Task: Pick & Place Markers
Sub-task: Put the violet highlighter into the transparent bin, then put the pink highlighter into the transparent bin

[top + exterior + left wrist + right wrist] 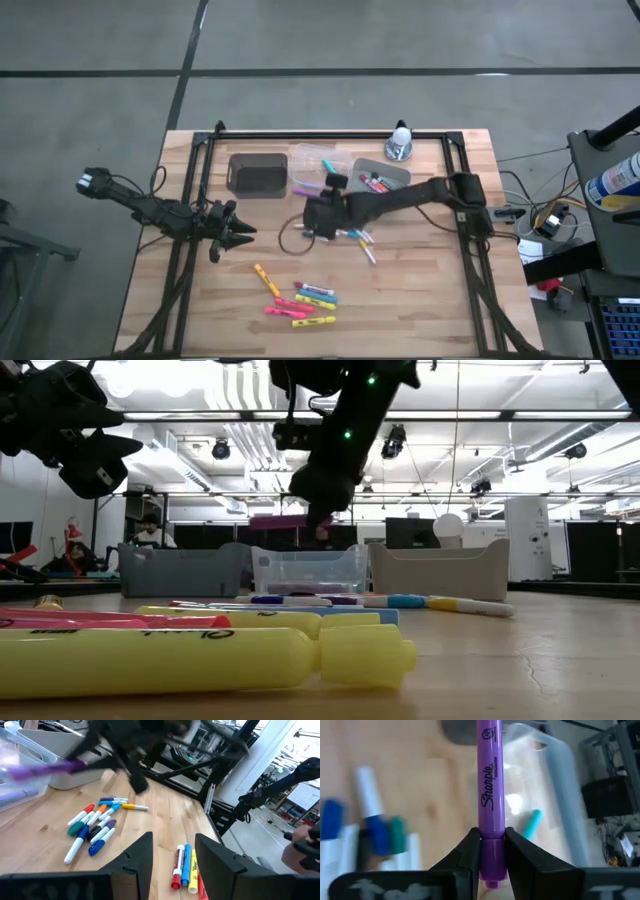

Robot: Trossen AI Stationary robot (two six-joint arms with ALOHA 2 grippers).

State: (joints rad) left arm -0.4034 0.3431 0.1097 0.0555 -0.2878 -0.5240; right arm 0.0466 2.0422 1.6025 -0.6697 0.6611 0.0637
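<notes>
The pale wooden plank table (420, 300), edged by a black metal frame (190, 200), stood on a grey concrete floor. At its left the left gripper (236, 232) hung above the boards with its two dark fingers (137, 857) apart and nothing between them. Beyond it sat a dark smoky rectangular plastic bin (257, 174), then a clear rectangular plastic bin (320, 160), then a grey rectangular plastic bin (385, 180) with markers inside. Near the front edge lay a loose cluster of neon yellow, pink and orange markers (298, 303). Right of the left gripper, the right gripper (492, 865) was raised near the clear bin, clamped on the lower end of a purple Sharpie highlighter marker (490, 795), which stood out straight from the fingers. Below it, on the boards, lay a heap of white-bodied markers with blue, green and red caps (95, 822). A small white and silver round object (400, 142) stood at the back rail. The low view showed the room behind: white ceiling beams, strip lights, dark monitors and a person seated far off at the left
</notes>
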